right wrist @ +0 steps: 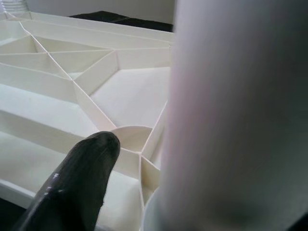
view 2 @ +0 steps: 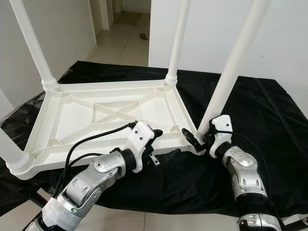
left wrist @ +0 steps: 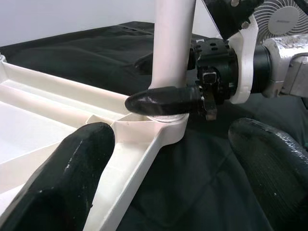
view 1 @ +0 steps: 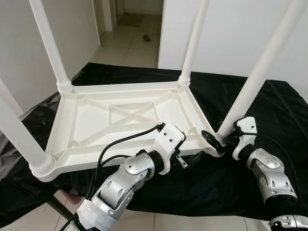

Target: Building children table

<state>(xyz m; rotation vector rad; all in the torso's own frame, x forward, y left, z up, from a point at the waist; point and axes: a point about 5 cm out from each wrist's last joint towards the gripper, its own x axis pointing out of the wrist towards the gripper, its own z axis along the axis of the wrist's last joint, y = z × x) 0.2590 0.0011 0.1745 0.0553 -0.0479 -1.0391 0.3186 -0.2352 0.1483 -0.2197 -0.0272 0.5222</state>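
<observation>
White plastic, head views: the children's table (view 1: pixel 120 120) is lying upside down on a black-draped worktop (view 1: pixel 269 120), four legs pointing up.
Right hand, head views: the right hand (view 1: pixel 217 140) is closing on the near-right leg (view 1: pixel 250 91) just above its corner socket (one finger is showing in front of the leg).
Left hand, head views: the left hand (view 2: pixel 166 154) is hovering just beside the table's near edge, close to that same corner.
Left wrist view: the left hand's fingers (left wrist: pixel 67 178) are standing wide apart with nothing between them; beyond, the right hand (left wrist: pixel 168 82) is open around the base of the leg (left wrist: pixel 173 43).
Right wrist view: one black finger (right wrist: pixel 77 187) is sitting over the ribbed underside (right wrist: pixel 86 72), the leg (right wrist: pixel 236 115) pressing close beside it.
</observation>
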